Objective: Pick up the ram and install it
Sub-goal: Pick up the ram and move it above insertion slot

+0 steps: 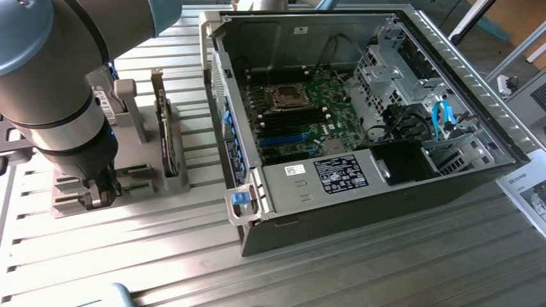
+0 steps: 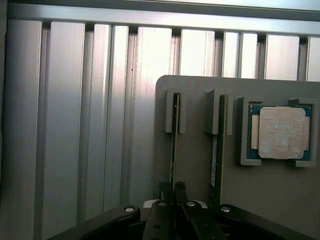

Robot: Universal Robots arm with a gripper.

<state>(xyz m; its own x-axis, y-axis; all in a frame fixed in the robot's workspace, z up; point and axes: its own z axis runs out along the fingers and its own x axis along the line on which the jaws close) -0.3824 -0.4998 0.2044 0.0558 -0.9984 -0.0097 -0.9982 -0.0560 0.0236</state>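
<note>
Two thin green ram sticks stand on edge in slots of a grey holder (image 2: 195, 165). In the wrist view my gripper (image 2: 172, 189) has its black fingers (image 2: 164, 192) pressed against both sides of one ram stick (image 2: 175, 130), near its middle. The other ram stick (image 2: 216, 150) stands free in the slot beside it. In the exterior view my gripper (image 1: 107, 190) reaches straight down into the holder (image 1: 73, 198) at the exterior view's left, well apart from the open computer case (image 1: 256, 211) with its motherboard (image 1: 298, 115).
A square silver processor chip (image 2: 280, 132) lies in a recess of the holder beside the sticks. A larger upright card (image 1: 162, 128) stands in a stand between the holder and the case. The table (image 1: 358, 268) is ribbed metal. A paper sheet (image 1: 529, 192) lies at the exterior view's right.
</note>
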